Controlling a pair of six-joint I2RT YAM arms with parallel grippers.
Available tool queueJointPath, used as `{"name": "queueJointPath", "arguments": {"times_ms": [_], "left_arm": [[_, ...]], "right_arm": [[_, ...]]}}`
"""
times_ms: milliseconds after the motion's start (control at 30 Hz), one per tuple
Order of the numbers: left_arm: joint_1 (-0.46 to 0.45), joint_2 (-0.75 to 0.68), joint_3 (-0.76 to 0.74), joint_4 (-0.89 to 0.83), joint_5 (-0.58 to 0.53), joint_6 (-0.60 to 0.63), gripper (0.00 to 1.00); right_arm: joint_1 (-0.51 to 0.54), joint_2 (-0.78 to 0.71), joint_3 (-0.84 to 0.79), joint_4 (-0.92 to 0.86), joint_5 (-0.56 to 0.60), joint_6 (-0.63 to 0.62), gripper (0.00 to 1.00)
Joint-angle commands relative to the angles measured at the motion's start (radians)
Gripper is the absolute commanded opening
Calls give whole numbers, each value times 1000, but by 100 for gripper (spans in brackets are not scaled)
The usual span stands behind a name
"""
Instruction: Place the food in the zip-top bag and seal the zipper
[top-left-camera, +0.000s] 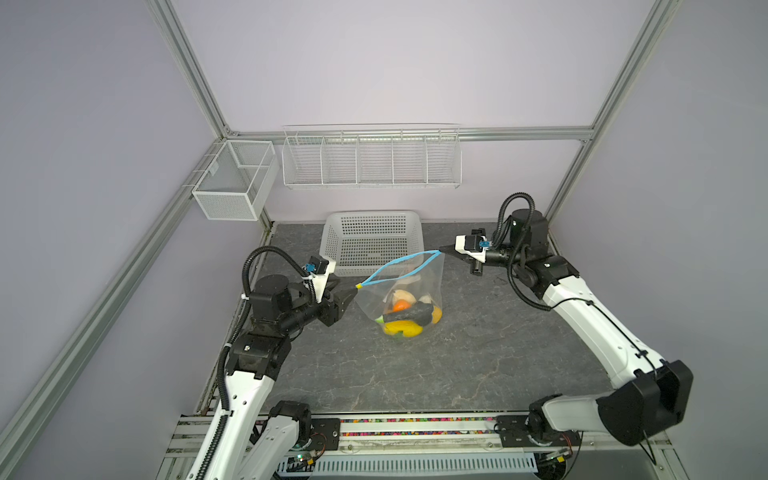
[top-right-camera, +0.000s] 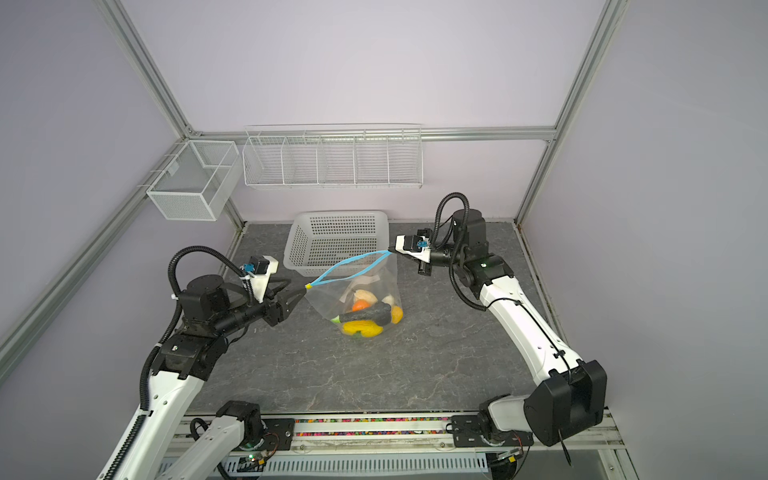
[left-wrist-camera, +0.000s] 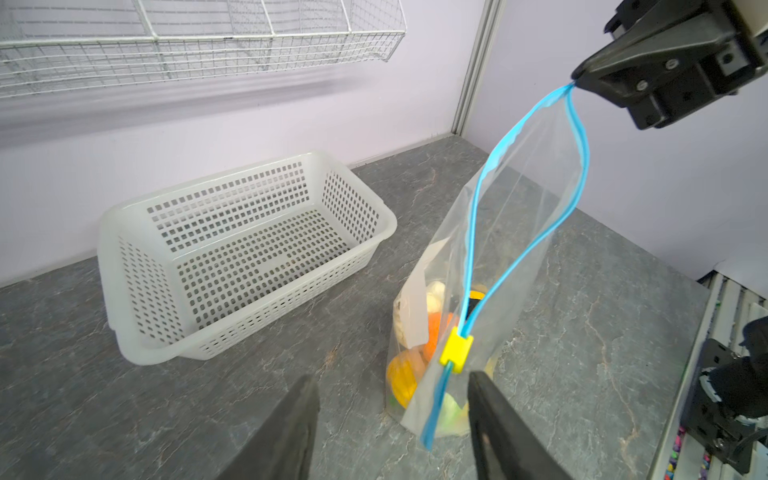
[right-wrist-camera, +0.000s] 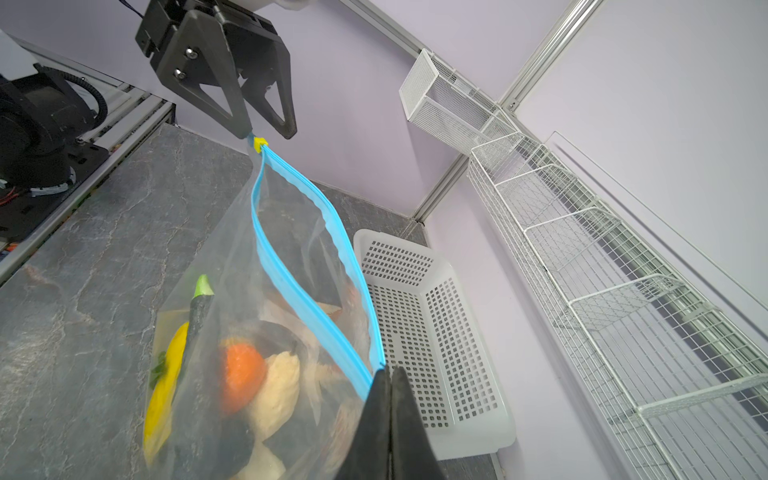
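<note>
1. Zip-top bag (top-left-camera: 430, 278), one only, stands upright on the desk (top-left-camera: 478, 353) just in front of the single white basket (top-left-camera: 372, 241), mouth upward.
2. Its white label (left-wrist-camera: 415, 309) is on the side toward the basket; any print on it cannot be read.
3. Food (top-left-camera: 409, 318) lies heaped in the bag's bottom. Orange, yellow, beige and dark pieces overlap, so their count cannot be told.
4. Zipper (right-wrist-camera: 299, 301) runs lengthwise from the left hand (top-left-camera: 354, 291) up and back to the right hand (top-left-camera: 445, 249). Its two blue strips bow apart, and one yellow slider (left-wrist-camera: 456, 348) sits at the left hand's end.
5. Left hand: jaws parted, straddling the strip's tail behind the slider, not closed on it.
6. Right hand: jaws pressed together on the zipper's far end, holding that corner up.
</note>
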Motion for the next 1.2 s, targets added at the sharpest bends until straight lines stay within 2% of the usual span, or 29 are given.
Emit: {"name": "queueJointPath", "arguments": {"times_ms": [0,267,700,900,1167], "left_arm": [[1,-31,-34,33,79,-4,57],[1,-47,-82,46,98,-5,56],[2,-22,-73,72,86,-6,0],[0,-35,-70,105,89,-35,0],[-33,-50,-1,87,21,-41,0]], "right_arm": [[-6,11,-6,37,-42,17,7],[-7,38,25,33,-55,37,7],[-3,54,49,16,-55,42,6],[2,50,57,-35,-47,20,7],[1,-5,39,-119,-2,-33,6]]}}
